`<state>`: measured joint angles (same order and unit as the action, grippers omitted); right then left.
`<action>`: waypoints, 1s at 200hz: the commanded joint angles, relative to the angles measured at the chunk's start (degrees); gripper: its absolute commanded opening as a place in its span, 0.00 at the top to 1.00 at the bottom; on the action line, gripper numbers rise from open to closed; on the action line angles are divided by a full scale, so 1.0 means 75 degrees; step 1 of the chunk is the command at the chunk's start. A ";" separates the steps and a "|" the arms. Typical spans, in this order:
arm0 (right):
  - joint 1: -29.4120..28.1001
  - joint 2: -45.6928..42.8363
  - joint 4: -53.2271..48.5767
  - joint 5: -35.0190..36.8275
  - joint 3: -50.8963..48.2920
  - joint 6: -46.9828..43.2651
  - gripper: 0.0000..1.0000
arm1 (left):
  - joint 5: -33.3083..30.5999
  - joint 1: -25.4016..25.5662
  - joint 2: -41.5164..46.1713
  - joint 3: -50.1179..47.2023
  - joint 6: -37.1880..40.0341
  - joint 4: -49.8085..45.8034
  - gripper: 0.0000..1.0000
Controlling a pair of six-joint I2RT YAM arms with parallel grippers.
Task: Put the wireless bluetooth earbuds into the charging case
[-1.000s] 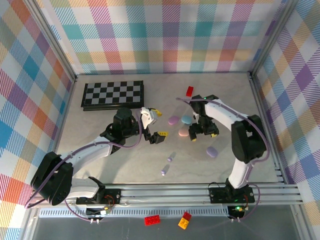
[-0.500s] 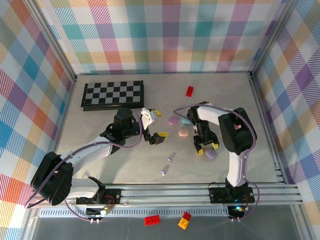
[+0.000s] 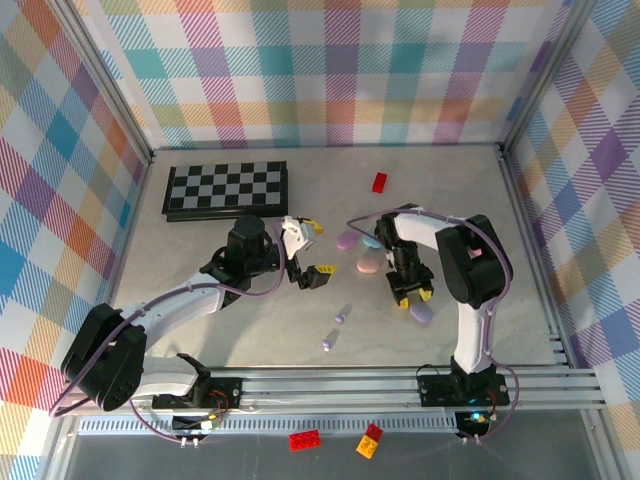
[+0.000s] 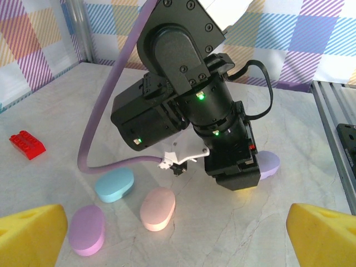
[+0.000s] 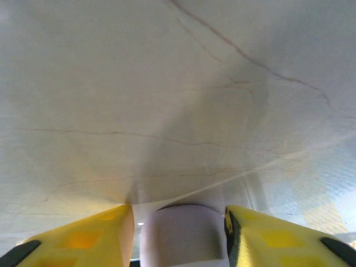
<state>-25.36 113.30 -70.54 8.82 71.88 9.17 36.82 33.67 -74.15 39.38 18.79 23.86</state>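
No legible text or markings

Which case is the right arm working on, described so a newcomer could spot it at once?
Start from the chessboard at the far left, then cross right to three clustered pastel cases. Closer to the near edge, a lone purple case lies between the right gripper's yellow jaws. Unlike the other purple case, it sits apart from the blue case and pink case.

We're counting four charging cases (image 3: 347, 240) (image 3: 424, 315) (image 3: 372, 241) (image 3: 367, 265) here: two purple, one blue and one pink. Then we've got two little purple earbuds (image 3: 342, 314) (image 3: 327, 342), two loose red bricks (image 3: 379, 182) (image 3: 304, 440), one red-and-yellow brick clump (image 3: 369, 442) and a single chessboard (image 3: 226, 188).
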 commanded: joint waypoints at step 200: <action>-0.0356 -0.1348 0.0629 -0.1549 -0.1181 0.1860 0.35 | 0.0118 0.0069 0.0166 0.0234 0.0223 -0.0122 0.00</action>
<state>-27.40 104.62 -66.78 -0.86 63.31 21.08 36.82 33.67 -74.06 39.44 19.38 23.42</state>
